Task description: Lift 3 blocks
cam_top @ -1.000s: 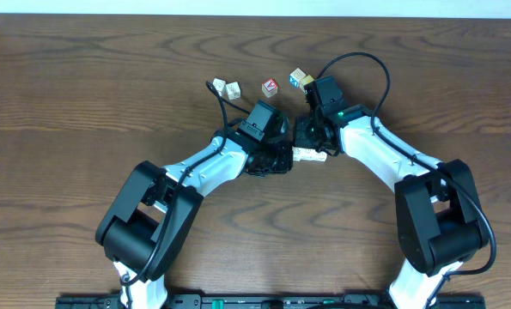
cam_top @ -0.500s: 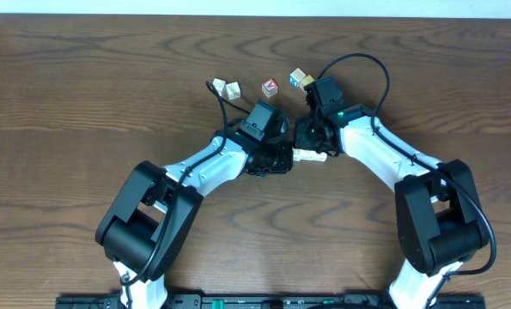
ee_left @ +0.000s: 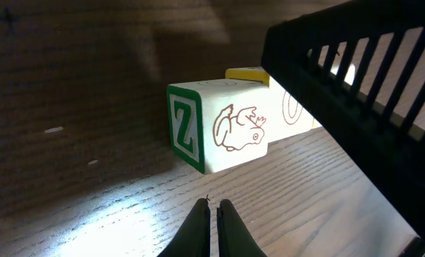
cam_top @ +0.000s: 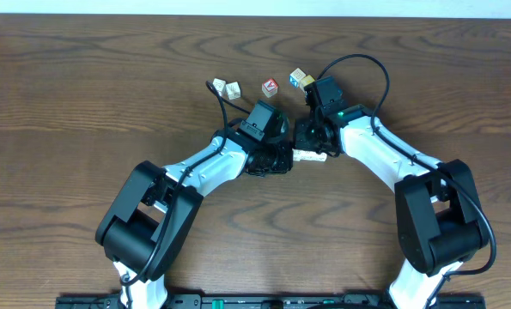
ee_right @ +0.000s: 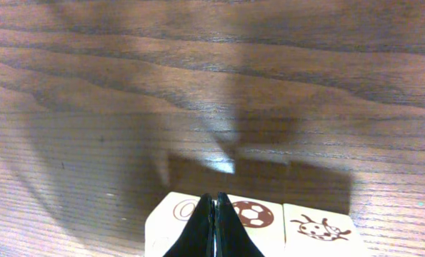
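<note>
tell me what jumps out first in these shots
Both arms meet at mid-table with a short row of white blocks between them. Up close, the left hand and right hand are both shut, and the row shows a green Z on one end plus football and ladybird drawings. A red cube lies loose with a few others farther back.

Over the wooden table (ee_left: pixel 69 107), the left gripper (ee_left: pixel 213 218), jaws together, points at a cream block (ee_left: pixel 233 135) with a green Z, its neighbour block (ee_left: pixel 283 114) partly hidden by a black slatted part (ee_left: pixel 369 86)
</note>
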You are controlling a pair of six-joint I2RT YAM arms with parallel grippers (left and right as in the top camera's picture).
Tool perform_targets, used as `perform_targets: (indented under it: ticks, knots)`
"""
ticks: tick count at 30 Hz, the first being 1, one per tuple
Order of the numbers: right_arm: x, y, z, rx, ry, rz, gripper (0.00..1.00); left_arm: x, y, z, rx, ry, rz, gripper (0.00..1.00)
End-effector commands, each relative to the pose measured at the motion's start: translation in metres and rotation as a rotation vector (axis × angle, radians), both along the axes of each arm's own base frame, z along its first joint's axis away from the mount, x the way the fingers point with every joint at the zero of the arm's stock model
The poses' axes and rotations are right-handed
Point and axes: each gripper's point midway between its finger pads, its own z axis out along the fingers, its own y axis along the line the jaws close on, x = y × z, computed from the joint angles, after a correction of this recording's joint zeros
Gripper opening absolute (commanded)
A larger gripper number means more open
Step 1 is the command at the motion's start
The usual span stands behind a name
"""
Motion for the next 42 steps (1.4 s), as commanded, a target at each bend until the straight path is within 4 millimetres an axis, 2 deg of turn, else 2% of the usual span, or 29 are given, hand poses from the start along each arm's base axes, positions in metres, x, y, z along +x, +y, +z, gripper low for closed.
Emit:
perform_targets:
  ticks: [1,18,27,33,38,42]
  knots:
    - [-0.002,0.005,-0.001,0.012,0.012,0.002,0.01,-0.002,0.004,-0.009,0.018,0.018,0.014,0.07]
    - [-0.004,0.004,-0.002,0.009,0.019,0.002,0.01,-0.002,0.004,-0.009,0.018,0.018,0.013,0.07]
    - [0.005,0.001,0.004,0.017,0.002,-0.013,0.01,-0.002,0.004,-0.009,0.018,0.017,0.010,0.07]
    - [0.021,-0.009,0.022,0.051,-0.005,-0.048,0.01,-0.001,0.007,-0.009,0.021,0.014,0.008,0.08]
    - [0.034,-0.030,0.045,0.051,-0.001,-0.068,0.01,0.001,0.011,-0.010,0.023,0.021,0.019,0.07]
    - [0.035,-0.047,0.060,0.067,0.032,-0.060,0.01,0.003,0.021,-0.008,0.032,0.032,0.032,0.07]
